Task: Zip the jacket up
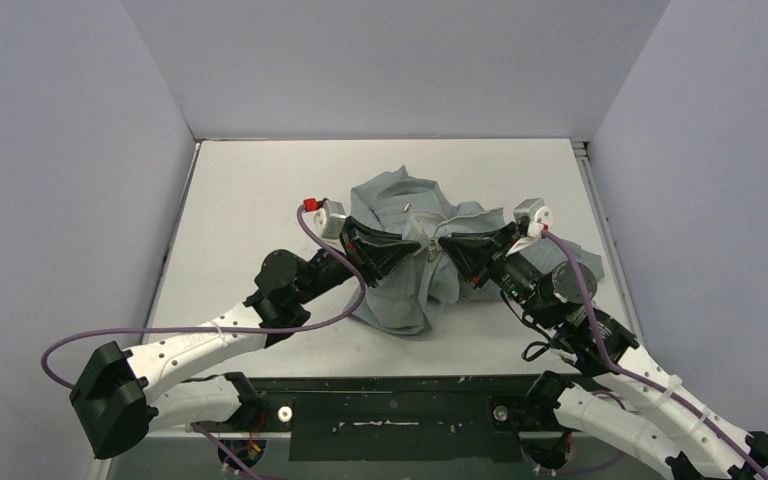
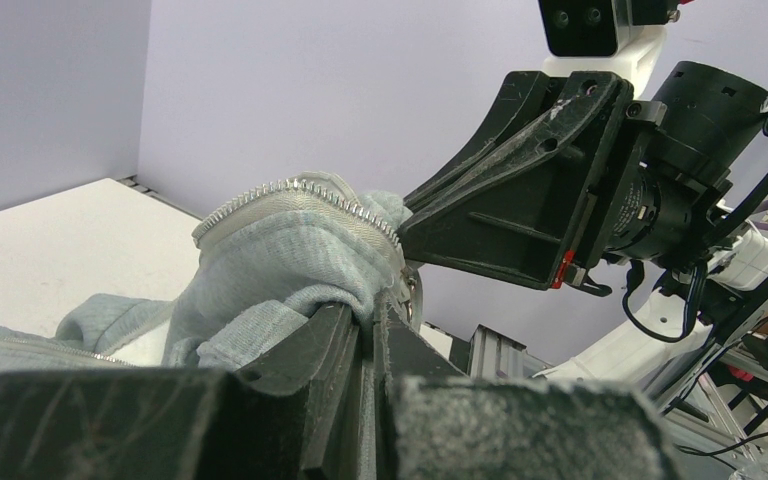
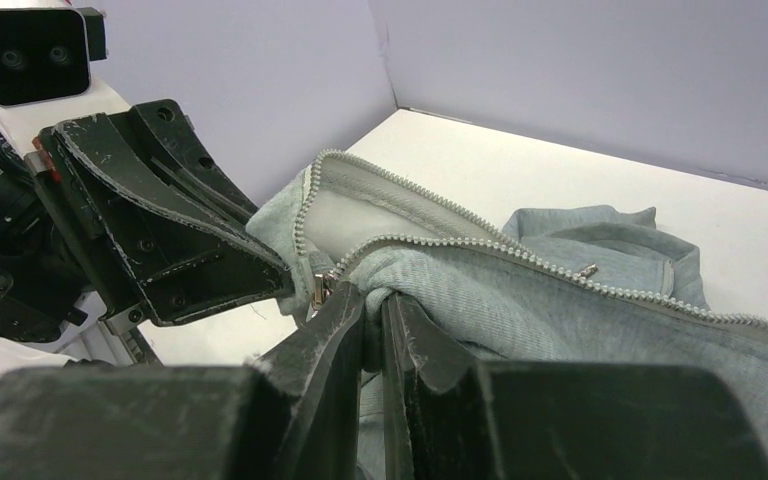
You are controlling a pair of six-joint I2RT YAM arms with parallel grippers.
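One jacket (image 1: 410,295), two arms, two grippers. The grey garment lies crumpled in the middle of the white table (image 1: 250,230), part of it lifted between the grippers, which meet tip to tip above the heap. The left gripper (image 2: 372,312) is clamped tight on a fold of fabric beside the zip, and the right gripper (image 3: 373,300) is pinched on the opposite fold just by the single metal slider (image 3: 317,290). Two rows of pale zipper teeth (image 3: 560,278) show apart above the slider, unjoined, running from it toward the far side of the table. Bunched as it is, the jacket gives no clean long axis – the heap spreads wider left to right than front to back. Bare tabletop lies broad on the left and in a strip along the far edge; the jacket's right lobe lies nearer the right edge. Plain walls (image 1: 380,60) close the left, right and far sides.
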